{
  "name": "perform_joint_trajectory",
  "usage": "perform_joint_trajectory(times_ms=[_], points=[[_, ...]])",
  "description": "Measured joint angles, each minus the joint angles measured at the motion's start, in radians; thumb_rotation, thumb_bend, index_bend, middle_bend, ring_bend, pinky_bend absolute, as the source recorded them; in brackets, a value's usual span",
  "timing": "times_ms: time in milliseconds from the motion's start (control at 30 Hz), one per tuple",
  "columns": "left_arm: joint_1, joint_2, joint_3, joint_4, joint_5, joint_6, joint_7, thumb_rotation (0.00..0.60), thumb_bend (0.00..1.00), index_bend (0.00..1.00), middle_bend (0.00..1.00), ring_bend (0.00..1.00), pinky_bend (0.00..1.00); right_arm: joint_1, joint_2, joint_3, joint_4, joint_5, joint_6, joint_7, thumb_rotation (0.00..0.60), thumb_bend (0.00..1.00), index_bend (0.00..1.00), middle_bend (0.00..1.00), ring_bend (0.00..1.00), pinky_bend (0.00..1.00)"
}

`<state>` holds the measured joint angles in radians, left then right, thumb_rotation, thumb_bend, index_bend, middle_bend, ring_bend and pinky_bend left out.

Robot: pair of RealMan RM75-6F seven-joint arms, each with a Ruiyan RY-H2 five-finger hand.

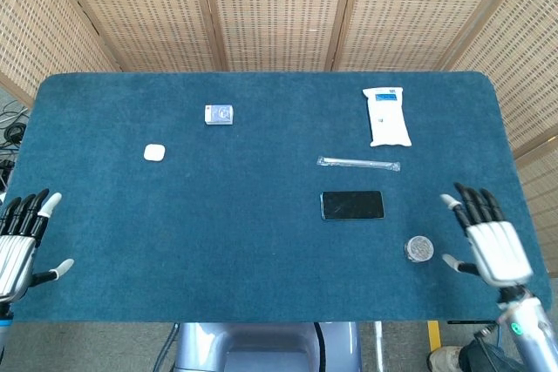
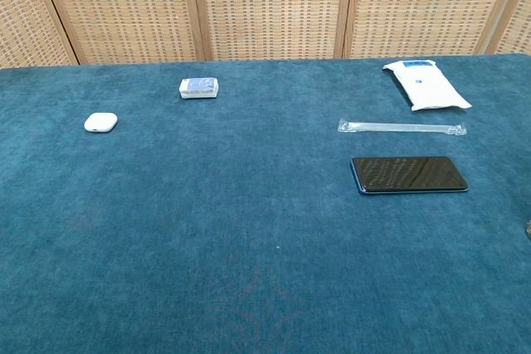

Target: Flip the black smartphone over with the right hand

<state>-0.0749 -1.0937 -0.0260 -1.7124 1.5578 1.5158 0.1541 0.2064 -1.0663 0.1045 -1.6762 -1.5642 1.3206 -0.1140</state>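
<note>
The black smartphone (image 1: 352,205) lies flat on the blue table (image 1: 261,241), glossy side up, right of centre; the chest view shows the smartphone (image 2: 409,174) too. My right hand (image 1: 488,239) hovers over the table's right front part, fingers spread and empty, a good way right of the phone. My left hand (image 1: 19,244) stays off the table's left front corner, fingers apart and holding nothing. Neither hand appears in the chest view.
A small round silver tin (image 1: 419,248) sits between the phone and my right hand. A wrapped straw (image 1: 358,163) lies just behind the phone, a white wipes pack (image 1: 386,116) further back. A white earbud case (image 1: 154,152) and a small blue-white box (image 1: 219,115) lie on the left half.
</note>
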Motion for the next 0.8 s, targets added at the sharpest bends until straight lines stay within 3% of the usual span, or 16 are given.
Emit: perform_joint_trajectory(times_ms=[167,400,800], points=[[-0.01,-0.014,-0.009,0.005,-0.027,-0.022,0.027,0.6,0.0,0.0,0.0,0.0,0.0,0.153,-0.047,0.055,0.014,0.073,-0.192,-0.035,0.6,0.0,0.26,0.0,0.0,0.0],[-0.029,-0.022,-0.025,0.016,-0.081,-0.065,0.034,0.6,0.0,0.0,0.0,0.0,0.0,0.332,-0.225,0.11,0.104,0.215,-0.372,-0.123,0.6,0.0,0.27,0.0,0.0,0.0],[-0.043,-0.022,-0.031,0.024,-0.109,-0.093,0.026,0.6,0.0,0.0,0.0,0.0,0.0,0.47,-0.454,0.148,0.223,0.516,-0.455,-0.372,0.6,0.0,0.27,0.0,0.0,0.0]])
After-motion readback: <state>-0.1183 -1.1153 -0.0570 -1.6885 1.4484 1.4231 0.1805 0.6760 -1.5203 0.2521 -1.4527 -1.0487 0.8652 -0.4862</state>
